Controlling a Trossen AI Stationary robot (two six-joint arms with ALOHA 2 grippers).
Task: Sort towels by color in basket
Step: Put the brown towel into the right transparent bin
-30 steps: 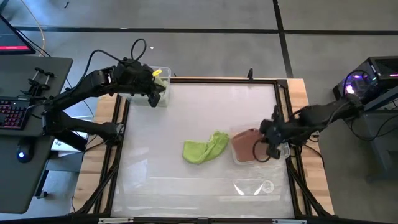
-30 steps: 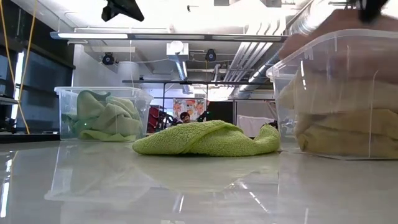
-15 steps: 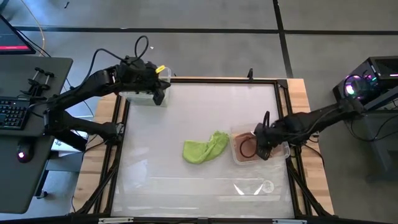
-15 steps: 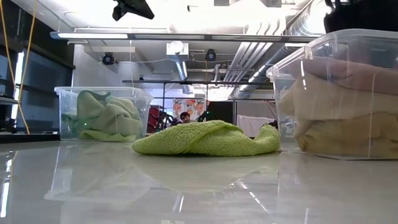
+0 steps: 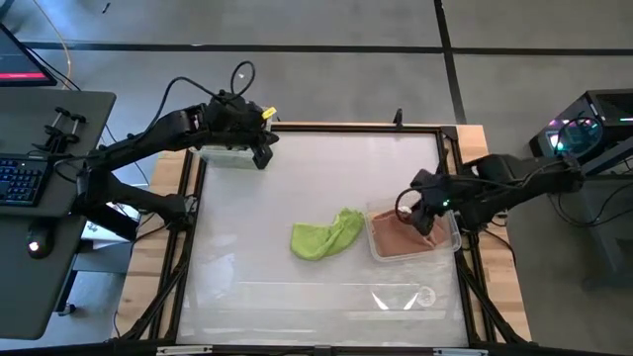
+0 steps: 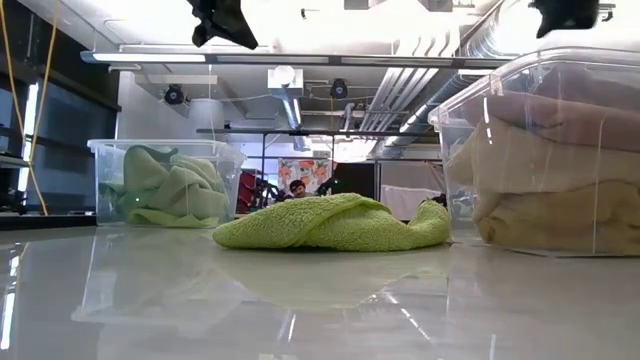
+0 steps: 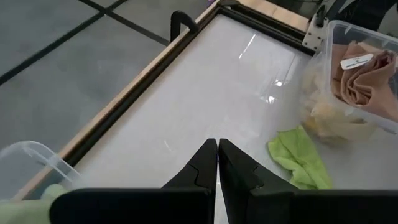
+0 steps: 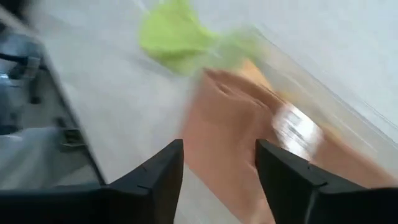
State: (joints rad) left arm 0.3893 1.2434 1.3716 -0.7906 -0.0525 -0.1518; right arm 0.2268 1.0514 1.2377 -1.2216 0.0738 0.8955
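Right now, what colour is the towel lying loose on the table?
Lime green. The loose towel shows best in the low view, between the two bins.

Lime green towel (image 5: 327, 237) lies crumpled on the counter, near centre, just beside the right-hand clear bin (image 5: 447, 240). In that bin, a salmon pink towel (image 5: 404, 233) sits on top, with peach-orange and mustard yellow towels (image 6: 545, 215) layered below. Pale green towels (image 6: 168, 190) sit bunched in the far-left clear bin (image 6: 228, 165).
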